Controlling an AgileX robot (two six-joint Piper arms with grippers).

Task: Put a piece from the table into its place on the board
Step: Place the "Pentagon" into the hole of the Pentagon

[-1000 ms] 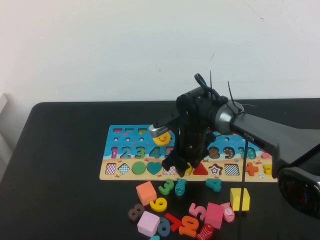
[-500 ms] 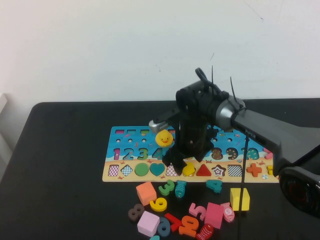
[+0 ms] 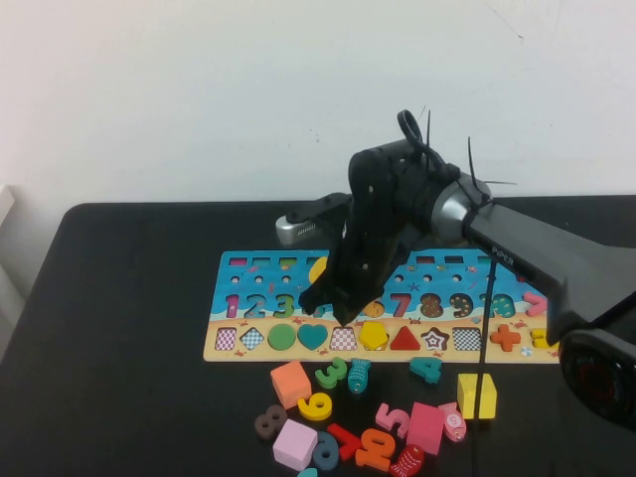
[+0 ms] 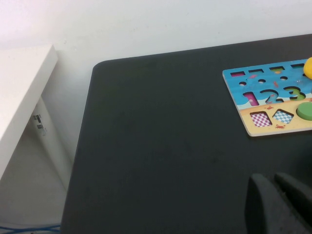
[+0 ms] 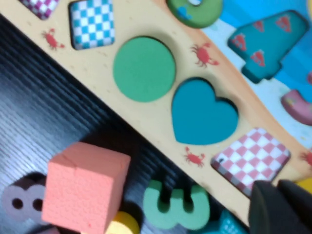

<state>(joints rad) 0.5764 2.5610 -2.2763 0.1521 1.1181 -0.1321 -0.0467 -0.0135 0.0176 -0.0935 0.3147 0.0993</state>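
Yellow pentagon piece [image 3: 374, 335] sits askew over its hollow; board [image 3: 248, 276] flat on black table [image 3: 129, 328]

The tabletop [image 3: 129, 298] is matt black, with a fine ribbed grain in the right wrist view. The board [image 3: 258, 350] looks like pale wood under a smooth printed sheet of blue and sand. The yellow piece [image 3: 374, 335] in its row of shapes has a flat painted finish. The orange cube [image 5: 83, 187] is pebbled, like foam. The right gripper [image 3: 328, 303] is dull black plastic; the left gripper [image 4: 278, 202] likewise.
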